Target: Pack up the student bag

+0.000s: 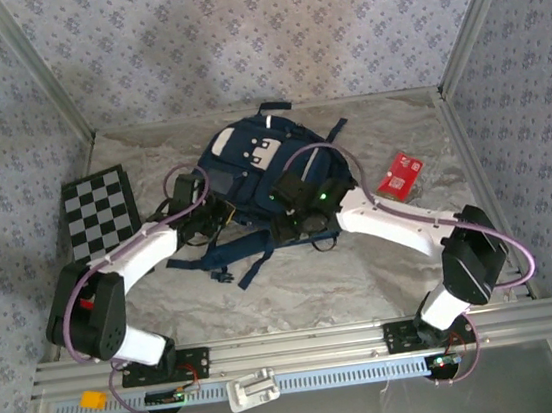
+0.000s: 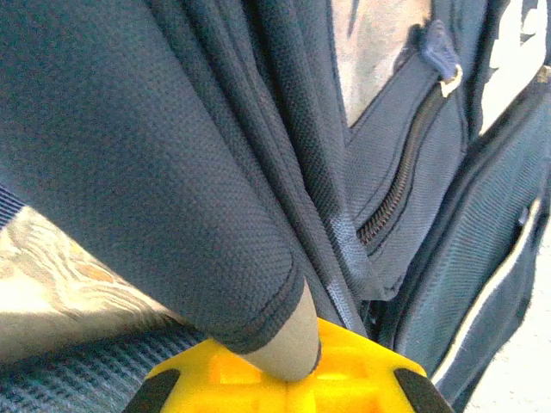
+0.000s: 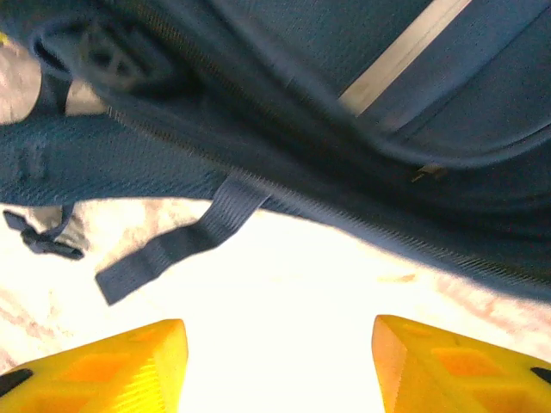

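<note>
Left end effector (image 2: 288, 377) clamped narrow on fold of student bag (image 1: 243, 170). Right end effector (image 3: 280, 366) jaws apart, empty, bag just ahead. Risk: thin fold slips free, bag sags onto worktop (image 1: 364, 266).

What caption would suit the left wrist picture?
Left gripper pinching a fold of the navy student bag, its zipper alongside.

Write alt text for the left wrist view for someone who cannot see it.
The left claw pinches a thin navy fold of the student bag at the bottom edge. A dark zipper runs up the bag at right; marbled table shows lower left.
</note>
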Robot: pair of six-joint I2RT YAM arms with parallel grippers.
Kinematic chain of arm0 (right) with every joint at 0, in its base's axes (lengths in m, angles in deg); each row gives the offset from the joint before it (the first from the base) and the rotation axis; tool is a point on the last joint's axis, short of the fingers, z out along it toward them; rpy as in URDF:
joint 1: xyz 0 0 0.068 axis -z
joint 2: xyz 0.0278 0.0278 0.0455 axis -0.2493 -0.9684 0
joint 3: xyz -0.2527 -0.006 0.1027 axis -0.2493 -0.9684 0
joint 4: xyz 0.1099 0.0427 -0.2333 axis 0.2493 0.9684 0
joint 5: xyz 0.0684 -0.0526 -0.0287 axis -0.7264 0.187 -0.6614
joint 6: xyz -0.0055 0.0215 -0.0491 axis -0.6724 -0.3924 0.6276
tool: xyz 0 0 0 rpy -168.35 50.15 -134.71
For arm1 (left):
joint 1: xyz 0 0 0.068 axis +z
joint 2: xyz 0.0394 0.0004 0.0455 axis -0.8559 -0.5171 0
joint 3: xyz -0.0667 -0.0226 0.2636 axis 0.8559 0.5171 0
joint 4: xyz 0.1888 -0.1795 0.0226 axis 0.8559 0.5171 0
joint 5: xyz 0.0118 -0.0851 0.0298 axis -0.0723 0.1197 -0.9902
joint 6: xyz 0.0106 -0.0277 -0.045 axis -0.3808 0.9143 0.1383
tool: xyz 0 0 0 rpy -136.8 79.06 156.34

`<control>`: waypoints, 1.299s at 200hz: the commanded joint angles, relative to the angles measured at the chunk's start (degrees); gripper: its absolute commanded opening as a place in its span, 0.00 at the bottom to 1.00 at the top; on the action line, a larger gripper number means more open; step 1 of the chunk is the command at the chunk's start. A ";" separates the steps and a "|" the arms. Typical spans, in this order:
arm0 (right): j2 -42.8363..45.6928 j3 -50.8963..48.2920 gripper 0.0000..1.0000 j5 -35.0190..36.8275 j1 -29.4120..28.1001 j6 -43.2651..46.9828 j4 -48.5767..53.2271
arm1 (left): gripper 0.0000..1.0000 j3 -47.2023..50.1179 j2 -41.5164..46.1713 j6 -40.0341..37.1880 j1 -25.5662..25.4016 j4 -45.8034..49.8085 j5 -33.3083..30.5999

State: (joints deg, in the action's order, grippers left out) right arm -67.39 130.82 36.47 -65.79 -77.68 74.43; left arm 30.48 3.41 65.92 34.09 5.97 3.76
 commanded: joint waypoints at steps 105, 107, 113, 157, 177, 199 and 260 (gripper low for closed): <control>-11.05 6.21 0.49 9.73 -3.76 -17.42 -7.44 | 0.00 1.10 4.90 11.04 -7.00 -10.38 2.72; -10.99 6.06 0.50 9.87 -3.65 -17.60 -7.45 | 0.00 1.05 4.91 11.16 -7.10 -10.39 2.69; -10.75 5.76 0.52 10.65 -3.51 -17.84 -7.47 | 0.00 0.96 5.11 11.30 -7.58 -10.53 2.53; -12.04 7.15 0.53 12.50 -2.61 -18.25 -2.63 | 0.00 -0.75 5.44 11.71 -10.54 -10.48 1.68; -11.89 6.05 0.50 15.15 -1.49 -18.57 -2.82 | 0.00 -1.64 5.37 11.34 -10.97 -10.08 1.59; -11.60 6.38 0.48 17.50 -1.12 -18.78 -1.34 | 0.00 -1.82 5.50 10.92 -11.20 -8.79 0.71; -7.24 2.56 0.37 19.81 -1.71 -19.77 5.31 | 0.00 -2.10 6.14 9.51 -11.21 -6.83 -1.07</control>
State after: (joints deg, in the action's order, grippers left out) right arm -77.60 135.78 50.72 -68.21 -96.26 72.70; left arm 32.62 6.12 76.19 23.05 2.06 1.71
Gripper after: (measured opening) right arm 0.385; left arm 0.046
